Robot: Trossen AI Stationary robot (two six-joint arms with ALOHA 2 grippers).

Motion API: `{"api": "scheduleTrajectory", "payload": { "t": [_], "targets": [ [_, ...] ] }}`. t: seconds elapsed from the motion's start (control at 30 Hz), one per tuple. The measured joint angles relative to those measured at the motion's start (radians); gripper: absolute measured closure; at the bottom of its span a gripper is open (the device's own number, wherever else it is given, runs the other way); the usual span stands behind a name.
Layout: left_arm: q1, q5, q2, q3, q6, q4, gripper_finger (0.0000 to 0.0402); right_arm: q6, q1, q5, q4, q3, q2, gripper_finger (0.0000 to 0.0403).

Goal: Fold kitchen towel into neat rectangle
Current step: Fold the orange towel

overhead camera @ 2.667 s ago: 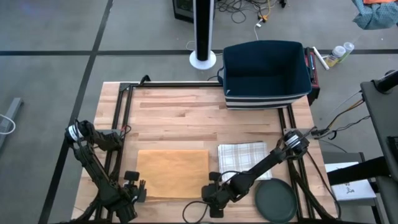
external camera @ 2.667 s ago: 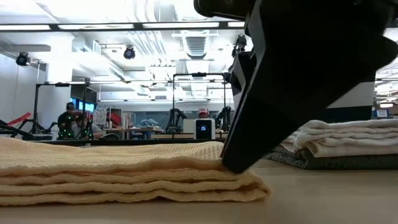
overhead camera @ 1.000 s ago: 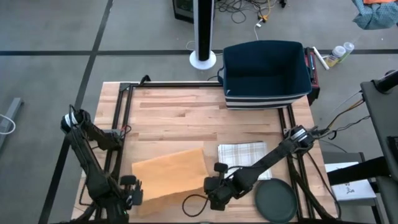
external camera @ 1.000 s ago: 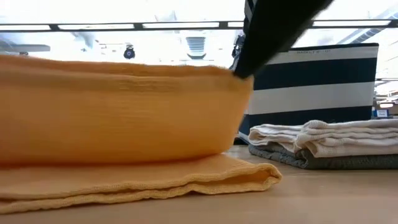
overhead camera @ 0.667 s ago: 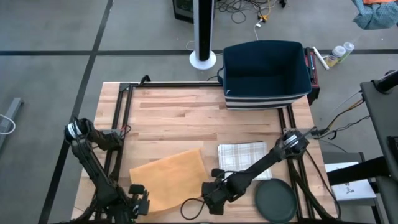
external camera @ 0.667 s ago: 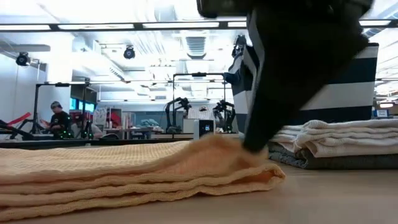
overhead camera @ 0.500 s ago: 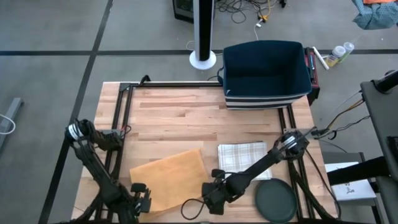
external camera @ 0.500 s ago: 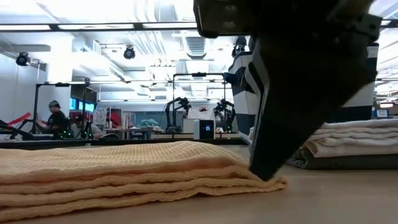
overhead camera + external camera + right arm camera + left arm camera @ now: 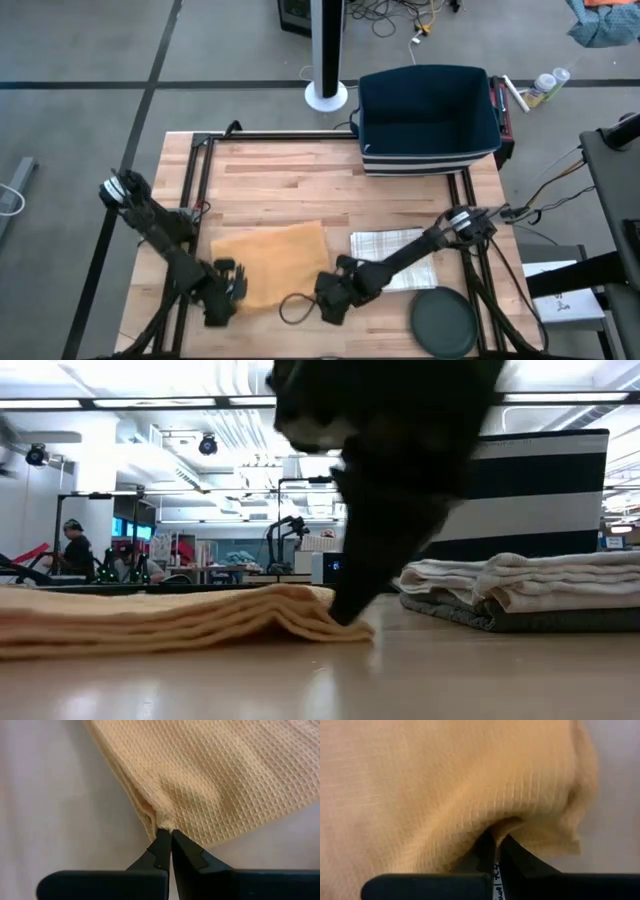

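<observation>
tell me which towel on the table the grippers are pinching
The yellow waffle towel, pinched by the left gripper and right gripper; the checked folded towel beside it lies untouched.

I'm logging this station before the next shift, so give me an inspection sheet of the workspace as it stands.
Surface: wooden table, black rails along its sides.
Job's things: yellow towel, folded, lying askew.
Clutter: folded checked towel; dark round plate; striped navy bin at the far edge.
Grippers: left gripper shut on the yellow towel's near left edge; right gripper shut on its near right corner.
Cables: black cable loop by the right gripper.
Surroundings: white post base on the floor; person far behind.
</observation>
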Motion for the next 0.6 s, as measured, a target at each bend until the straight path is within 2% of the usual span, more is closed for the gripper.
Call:
{"api": "scheduleTrajectory", "payload": {
  "t": [0.13,0.23,0.4,0.5,0.6],
  "targets": [
    [0.129,-0.036,-0.134,-0.061,0.019,-0.171,0.04,0.031,-0.042,0.022,-0.051,0.0,-0.002,0.0401],
    [0.168,-0.027,-0.241,-0.066,0.019,-0.264,0.04,0.034,-0.048,0.024,-0.11,-0.001,-0.032,0.0401],
    [0.097,-0.008,-0.361,-0.019,0.008,-0.248,0.04,0.032,-0.012,0.038,-0.147,-0.001,-0.088,0.0401],
    [0.036,-0.033,-0.367,0.012,-0.022,-0.226,0.04,0.033,0.003,0.037,-0.145,-0.001,-0.09,0.0401],
    [-0.007,-0.035,-0.329,0.025,-0.041,-0.133,0.04,0.034,0.006,0.037,-0.135,-0.001,-0.086,0.0401]
  ]
}}
